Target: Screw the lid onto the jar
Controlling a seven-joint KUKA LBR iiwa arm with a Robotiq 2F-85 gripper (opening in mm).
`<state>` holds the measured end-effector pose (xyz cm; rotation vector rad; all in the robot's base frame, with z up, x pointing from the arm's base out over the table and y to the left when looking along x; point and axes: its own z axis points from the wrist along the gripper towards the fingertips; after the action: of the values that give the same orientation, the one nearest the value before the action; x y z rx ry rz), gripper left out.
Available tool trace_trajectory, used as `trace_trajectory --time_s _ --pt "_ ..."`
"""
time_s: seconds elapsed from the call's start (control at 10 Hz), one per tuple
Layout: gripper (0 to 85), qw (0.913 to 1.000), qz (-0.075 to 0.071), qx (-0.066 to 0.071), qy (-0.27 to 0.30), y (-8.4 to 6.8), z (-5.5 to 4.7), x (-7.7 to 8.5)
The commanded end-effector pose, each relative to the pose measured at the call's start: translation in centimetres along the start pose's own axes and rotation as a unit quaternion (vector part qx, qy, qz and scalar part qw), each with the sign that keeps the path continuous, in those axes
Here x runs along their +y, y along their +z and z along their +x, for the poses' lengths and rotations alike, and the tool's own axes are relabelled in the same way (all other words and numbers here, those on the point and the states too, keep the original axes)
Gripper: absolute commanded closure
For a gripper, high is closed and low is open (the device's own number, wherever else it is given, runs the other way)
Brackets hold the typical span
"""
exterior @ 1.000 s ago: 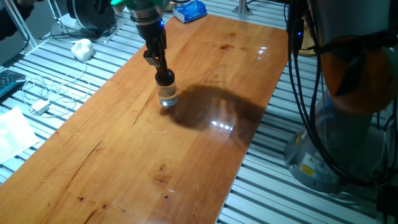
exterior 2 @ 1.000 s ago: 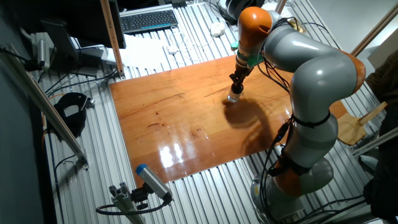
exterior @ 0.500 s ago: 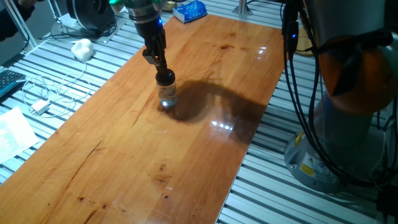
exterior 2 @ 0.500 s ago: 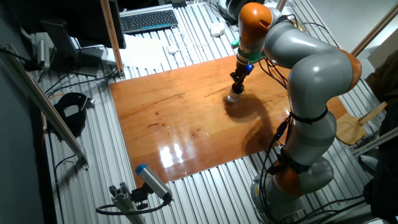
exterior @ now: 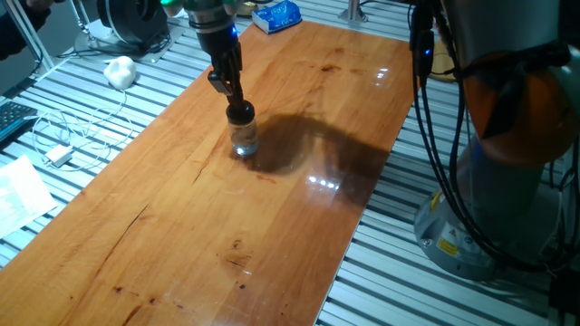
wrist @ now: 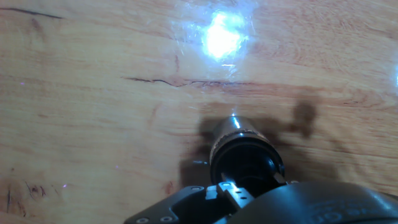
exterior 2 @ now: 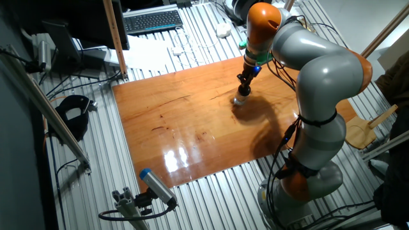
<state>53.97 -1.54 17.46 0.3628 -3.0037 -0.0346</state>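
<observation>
A small clear glass jar (exterior: pixel 243 141) stands upright on the wooden table (exterior: pixel 272 217), towards its far left side. The glossy black lid (exterior: pixel 240 112) sits on top of the jar. My gripper (exterior: pixel 235 97) comes straight down from above and is shut on the lid. The other fixed view shows the jar (exterior 2: pixel 240 100) below the lid (exterior 2: pixel 242 93) and the gripper (exterior 2: pixel 244 85). In the hand view the lid (wrist: pixel 247 163) fills the lower middle, just beyond the fingertips (wrist: pixel 231 190); the jar's glass shows just beyond it.
A white lumpy ball (exterior: pixel 120 70) lies off the table at far left, with cables (exterior: pixel 63 136) and paper (exterior: pixel 18 192) nearer. A blue packet (exterior: pixel 276 15) lies past the far edge. A keyboard (exterior 2: pixel 152 21) sits behind the table. The arm's base (exterior: pixel 489 217) stands at right.
The arm's upper links shifted a little. The gripper stays on the lid over the jar.
</observation>
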Motion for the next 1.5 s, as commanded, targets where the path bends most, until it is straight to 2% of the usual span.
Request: trace_trajectory --time_s 0.0,1.4 --pt "85.0 1.0000 -0.001 0.001 0.000 0.01 -0.01 -0.03" --pt "85.0 0.9999 -0.009 0.011 -0.003 0.36 -0.21 -0.15"
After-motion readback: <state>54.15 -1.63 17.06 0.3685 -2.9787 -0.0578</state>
